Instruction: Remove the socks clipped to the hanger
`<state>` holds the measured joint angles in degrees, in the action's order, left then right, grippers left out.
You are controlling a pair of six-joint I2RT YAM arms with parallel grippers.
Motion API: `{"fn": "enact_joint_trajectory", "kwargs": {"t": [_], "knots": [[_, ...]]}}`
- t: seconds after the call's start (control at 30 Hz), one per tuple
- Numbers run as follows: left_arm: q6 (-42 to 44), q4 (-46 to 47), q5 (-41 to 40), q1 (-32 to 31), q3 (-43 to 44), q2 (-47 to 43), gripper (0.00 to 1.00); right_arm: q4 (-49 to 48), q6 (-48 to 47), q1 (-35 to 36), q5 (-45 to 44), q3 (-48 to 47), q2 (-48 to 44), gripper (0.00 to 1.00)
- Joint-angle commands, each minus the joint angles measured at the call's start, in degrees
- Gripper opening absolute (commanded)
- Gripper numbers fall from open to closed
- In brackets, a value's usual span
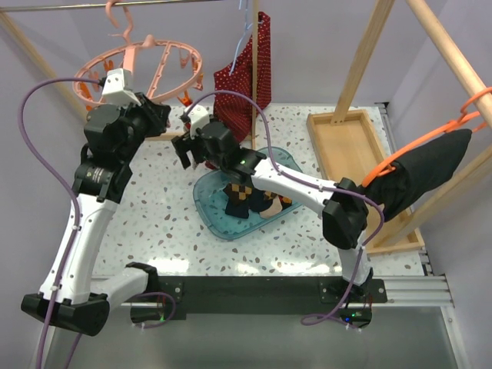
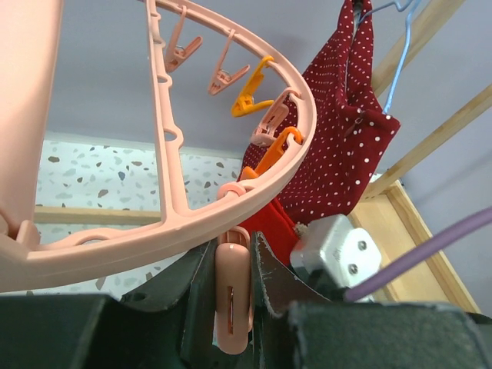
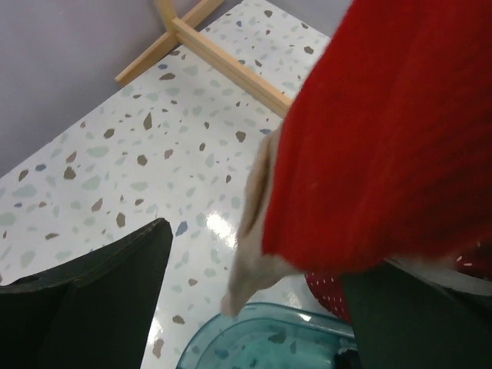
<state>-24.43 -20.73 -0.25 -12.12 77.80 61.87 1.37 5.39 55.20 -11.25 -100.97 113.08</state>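
Note:
The salmon-pink ring hanger [image 1: 146, 65] hangs at the back left; its ring [image 2: 177, 231] fills the left wrist view. My left gripper [image 1: 159, 115] is shut on one pink clip [image 2: 233, 296] under the ring. A sock with a red body and pale beige edge [image 3: 369, 138] hangs close before my right gripper [image 3: 261, 254], which is open with its jaws wide apart on either side of the sock. The sock's red part shows behind the clip [image 2: 269, 223]. Several argyle socks [image 1: 250, 201] lie in the teal tray [image 1: 211, 207].
A red white-dotted garment [image 1: 250, 69] hangs on a thin hanger just behind the right gripper. A wooden tray [image 1: 350, 146] lies at the right. An orange hanger with black cloth [image 1: 430, 165] hangs on the wooden frame at far right. Orange clips [image 2: 250, 96] hang from the ring.

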Motion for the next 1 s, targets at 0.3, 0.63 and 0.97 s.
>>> {"fn": "enact_joint_trajectory", "kwargs": {"t": [0.3, 0.63, 0.97], "knots": [[0.9, -1.4, 0.4, 0.0, 1.9, -3.3, 0.0, -13.4, -1.8, 0.0, -7.2, -1.6, 1.0, 0.09], [3.5, -6.0, -15.3, 3.2, 0.7, 1.8, 0.0, -4.5, -0.9, 0.4, 3.0, -0.7, -3.8, 0.0], [0.4, -8.6, -8.5, 9.2, 0.3, 1.9, 0.29, 1.4, 3.0, 1.4, 8.5, -1.2, -5.9, 0.0]]}}
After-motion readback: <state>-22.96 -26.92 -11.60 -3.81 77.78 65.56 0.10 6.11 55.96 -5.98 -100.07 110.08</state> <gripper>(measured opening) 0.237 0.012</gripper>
